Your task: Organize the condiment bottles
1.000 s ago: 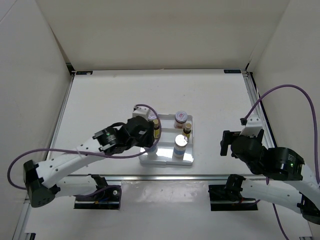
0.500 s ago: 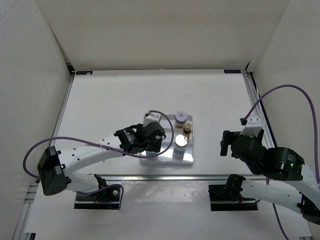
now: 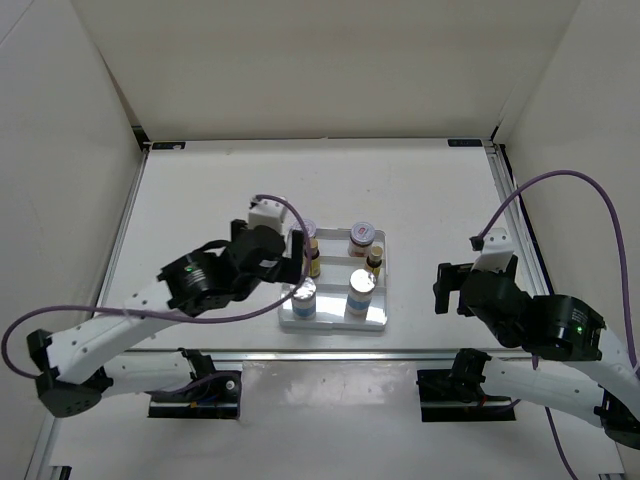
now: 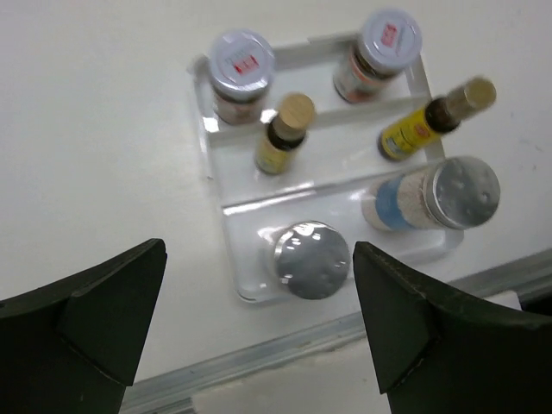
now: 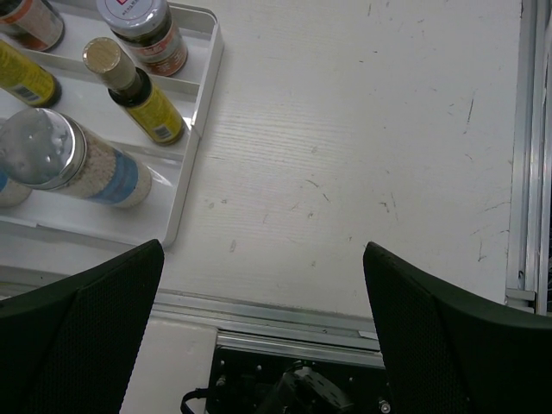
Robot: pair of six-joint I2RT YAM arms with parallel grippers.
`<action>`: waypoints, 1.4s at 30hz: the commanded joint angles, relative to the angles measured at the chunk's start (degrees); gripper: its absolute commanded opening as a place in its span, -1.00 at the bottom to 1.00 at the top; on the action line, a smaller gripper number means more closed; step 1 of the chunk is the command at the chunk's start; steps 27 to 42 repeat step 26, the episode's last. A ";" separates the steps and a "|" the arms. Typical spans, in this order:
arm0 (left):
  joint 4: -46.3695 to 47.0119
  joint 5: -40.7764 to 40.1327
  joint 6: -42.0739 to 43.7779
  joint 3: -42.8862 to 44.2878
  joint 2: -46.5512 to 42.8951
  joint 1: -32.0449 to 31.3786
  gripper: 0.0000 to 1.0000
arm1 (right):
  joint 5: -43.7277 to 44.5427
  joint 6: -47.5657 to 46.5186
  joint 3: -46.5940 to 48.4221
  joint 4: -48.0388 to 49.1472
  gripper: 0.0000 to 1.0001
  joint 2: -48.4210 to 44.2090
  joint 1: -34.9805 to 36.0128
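- Since the table (image 3: pixel 200 200) lies open left, right and behind, I've room to pull out; the front rail (image 3: pixel 330 352) is close.
- Tray (image 3: pixel 333 312): holds all six bottles (image 4: pixel 285 129), paired by row; sorting looks done.
- Left gripper (image 4: pixel 259 259): spread wide, empty, above the tray's near-left corner.
- Right gripper (image 5: pixel 263 250): spread wide, empty, beside the tray.
- Shaker (image 4: pixel 312 259): right under the left gripper; a low retreat could tip it.

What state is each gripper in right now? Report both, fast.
Left gripper: open, holding nothing, above the tray.
Right gripper: open, holding nothing, over bare table.
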 commanded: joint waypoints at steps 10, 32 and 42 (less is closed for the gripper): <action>-11.28 -21.23 3.08 -9.71 -18.21 15.61 1.00 | -0.05 -1.59 -0.78 2.18 0.99 -0.58 0.38; -8.10 -23.07 2.98 -13.51 -20.68 16.23 1.00 | -0.57 -1.59 -0.78 2.71 0.99 0.39 -0.15; -8.10 -23.07 2.98 -13.51 -20.68 16.23 1.00 | -0.57 -1.59 -0.78 2.71 0.99 0.39 -0.15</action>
